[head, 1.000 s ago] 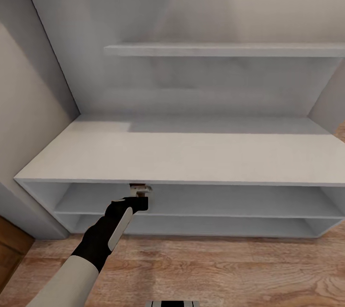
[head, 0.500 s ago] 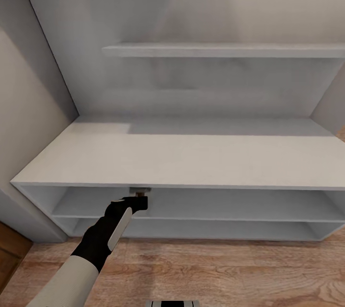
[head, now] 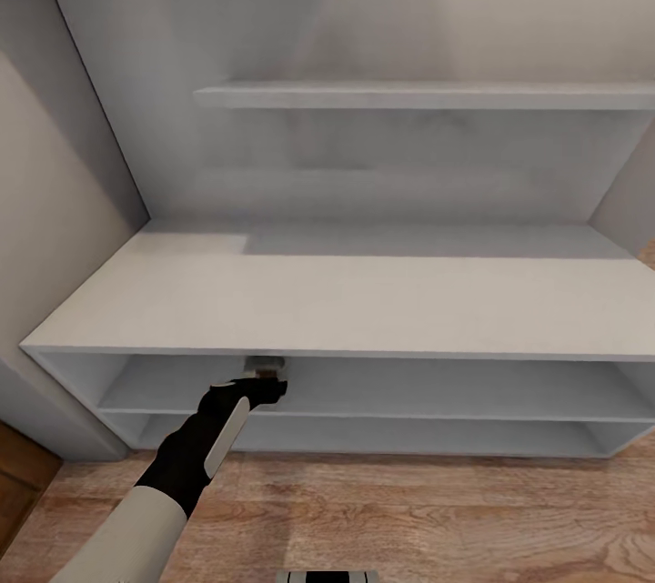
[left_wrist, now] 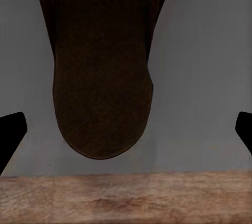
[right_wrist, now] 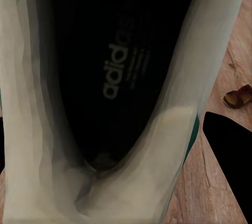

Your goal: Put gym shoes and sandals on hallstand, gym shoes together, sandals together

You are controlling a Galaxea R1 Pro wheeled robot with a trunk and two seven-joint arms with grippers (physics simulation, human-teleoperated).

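The left gripper [head: 266, 376] reaches into the rack's [head: 346, 301] upper shelf, fingers spread wide; a sandal [left_wrist: 102, 72] lies on the shelf between them, lengthwise ahead. The right gripper [right_wrist: 157, 145] holds a sneaker [right_wrist: 105, 103]; another sandal [right_wrist: 239, 97] waits on the floor [right_wrist: 231, 56].

hallstand [head: 364, 301] cut off at right, sandal [left_wrist: 102, 66] toe cropped, gym shoe [right_wrist: 105, 98] too close, edges cropped
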